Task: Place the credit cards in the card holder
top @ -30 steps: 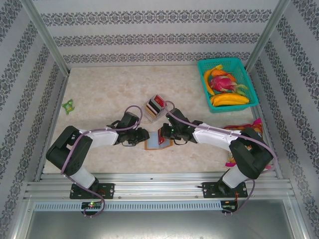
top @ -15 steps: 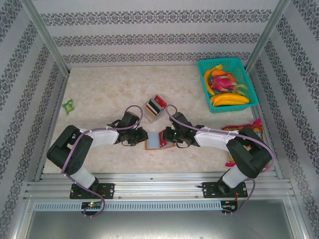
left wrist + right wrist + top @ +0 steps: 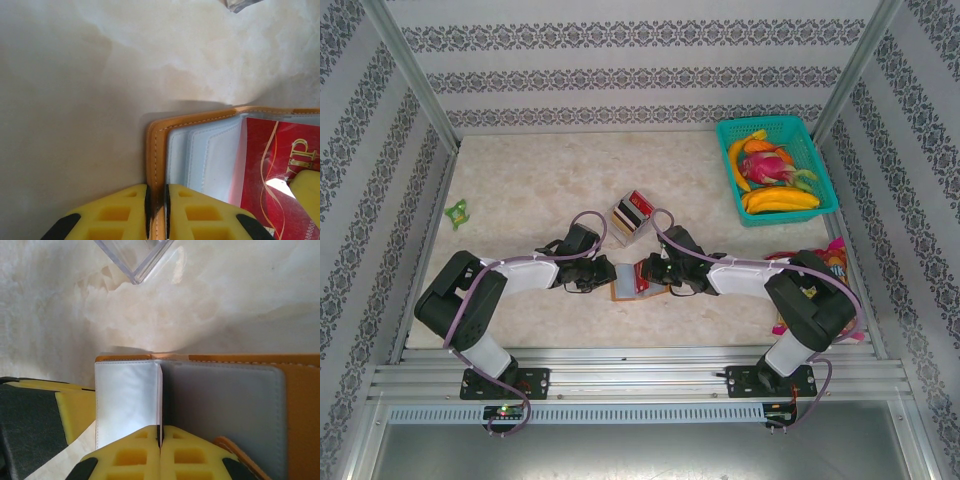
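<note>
The orange-tan card holder point(image 3: 623, 291) lies open on the table between my grippers, its pale inner sleeves point(image 3: 205, 155) showing. My left gripper point(image 3: 157, 194) is shut on the edge of the holder's orange cover point(image 3: 154, 150). A red credit card point(image 3: 280, 170) with gold lettering stands against the sleeves, its left edge behind a translucent sleeve. My right gripper point(image 3: 160, 431) is shut on this card, seen edge-on point(image 3: 159, 395) between a white sleeve point(image 3: 125, 400) and a grey one point(image 3: 225, 410). Further cards stand in a clear box point(image 3: 631, 214) just behind the holder.
The clear box's corner point(image 3: 135, 257) shows beyond the holder at the top of the right wrist view. A teal basket of fruit point(image 3: 775, 170) sits at the back right, colourful packets point(image 3: 820, 262) by the right arm, a small green item point(image 3: 456, 211) at the far left.
My right gripper has brought the red card down onto the open holder's sleeves. My left gripper's fingers have drawn tighter on the cover edge.
</note>
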